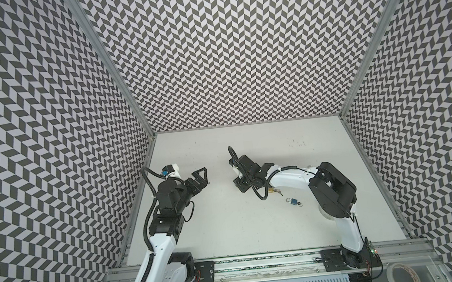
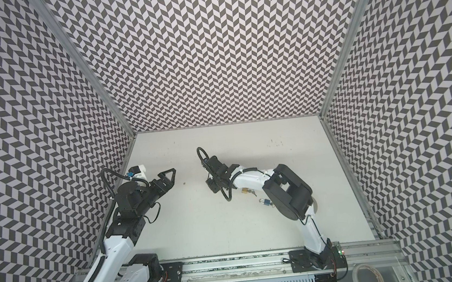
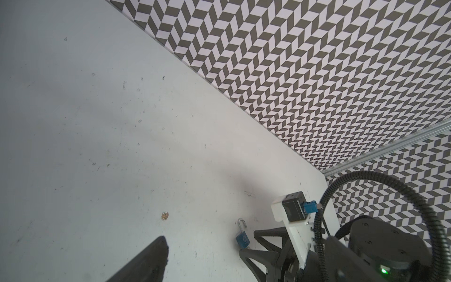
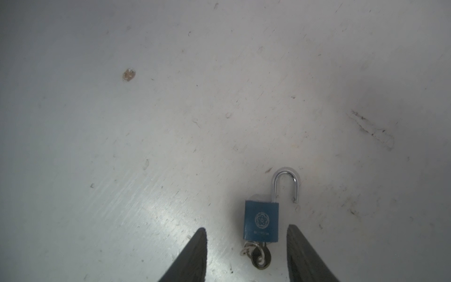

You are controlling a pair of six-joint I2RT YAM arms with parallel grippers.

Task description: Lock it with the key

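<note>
Straddles blue padlock (image 4: 261,221), key (image 4: 260,257) in its base, with partly spread right end effector (image 4: 246,228); no contact seen. Holds left end effector (image 1: 203,180) wide apart, empty.

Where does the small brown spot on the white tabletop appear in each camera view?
In both top views: brown spot between the pincers, nearer the left pincer.
Left wrist: spot close to that pincer's own fingertip.
Right wrist: spot well beyond the blue padlock.
Shared landmark: the right pincer.

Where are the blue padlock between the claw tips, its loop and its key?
blue padlock (image 4: 261,221), right wrist view, body emblem.
loop (image 4: 285,170), right wrist view, top of arch.
key (image 4: 266,255), right wrist view, dark head.
</note>
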